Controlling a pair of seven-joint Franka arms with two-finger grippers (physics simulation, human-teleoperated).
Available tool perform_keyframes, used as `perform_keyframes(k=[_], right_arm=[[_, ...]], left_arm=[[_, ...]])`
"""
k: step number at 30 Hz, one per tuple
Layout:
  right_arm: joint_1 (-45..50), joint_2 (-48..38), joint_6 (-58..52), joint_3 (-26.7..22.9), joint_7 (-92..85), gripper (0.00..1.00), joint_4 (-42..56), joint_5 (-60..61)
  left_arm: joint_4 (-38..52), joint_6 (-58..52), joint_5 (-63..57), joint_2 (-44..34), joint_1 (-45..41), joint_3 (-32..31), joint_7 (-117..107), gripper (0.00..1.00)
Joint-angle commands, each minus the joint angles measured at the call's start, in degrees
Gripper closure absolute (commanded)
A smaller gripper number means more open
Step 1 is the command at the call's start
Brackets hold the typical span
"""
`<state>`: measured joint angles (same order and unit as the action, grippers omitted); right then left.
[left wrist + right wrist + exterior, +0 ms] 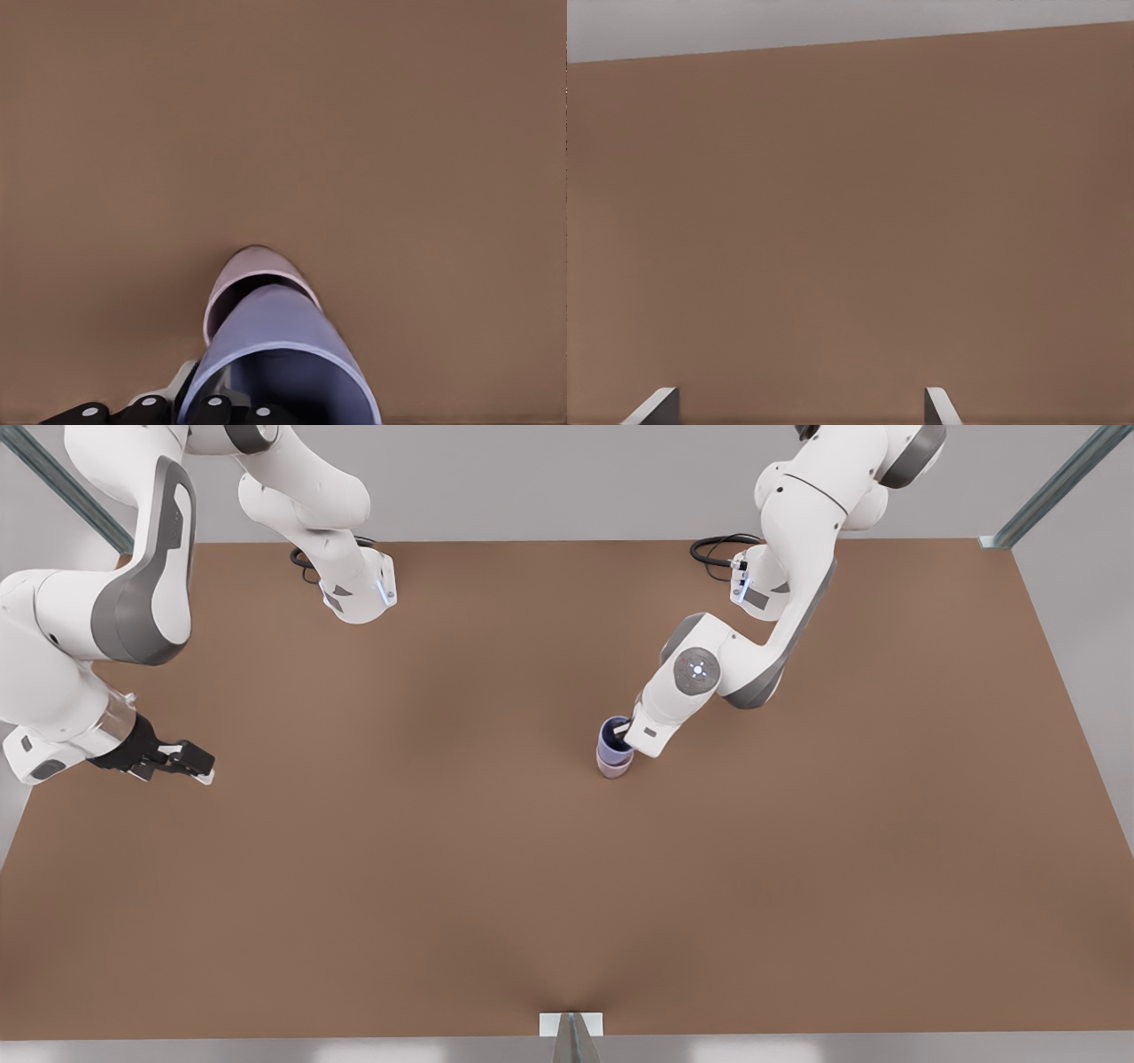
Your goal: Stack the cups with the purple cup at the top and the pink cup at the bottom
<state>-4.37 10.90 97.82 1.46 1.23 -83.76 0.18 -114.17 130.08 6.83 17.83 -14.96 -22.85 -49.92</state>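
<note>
The left gripper [623,732] holds the purple cup [613,742] by its rim, over the pink cup's mouth; the right gripper [197,766] waits with jaws wide.

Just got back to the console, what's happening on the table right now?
The left gripper is at the purple cup, fingers straddling its rim, one of them inside. The purple cup is still held above the pink cup, which stands upright near the middle of the brown table. So the stack is not made yet and the cup is not yet let go. The right gripper waits open over the table at the front view's left edge.
</note>
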Motion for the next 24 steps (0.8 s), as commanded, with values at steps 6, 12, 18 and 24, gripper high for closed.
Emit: perform_keyframes(k=[6, 12, 18, 24], right_arm=[[0.0, 0.0, 0.2, 0.0, 0.0, 0.0, 0.0, 0.0], [-0.1, 0.3, 0.2, 0.0, 0.0, 0.0, 0.0, 0.0], [-0.1, 0.2, 0.2, -0.1, 0.0, 0.0, 0.0, 0.0], [-0.2, 0.3, 0.2, -0.1, 0.0, 0.0, 0.0, 0.0]], left_arm=[[0.0, -0.1, 0.0, 0.0, -0.1, 0.0, -0.1, 0.01], [0.1, 0.0, 0.0, 0.1, 0.0, 0.0, -0.1, 0.01], [0.1, 0.0, -0.1, 0.2, -0.1, 0.0, -0.2, 0.01], [0.1, -0.1, -0.1, 0.1, -0.2, 0.0, -0.4, 0.01]])
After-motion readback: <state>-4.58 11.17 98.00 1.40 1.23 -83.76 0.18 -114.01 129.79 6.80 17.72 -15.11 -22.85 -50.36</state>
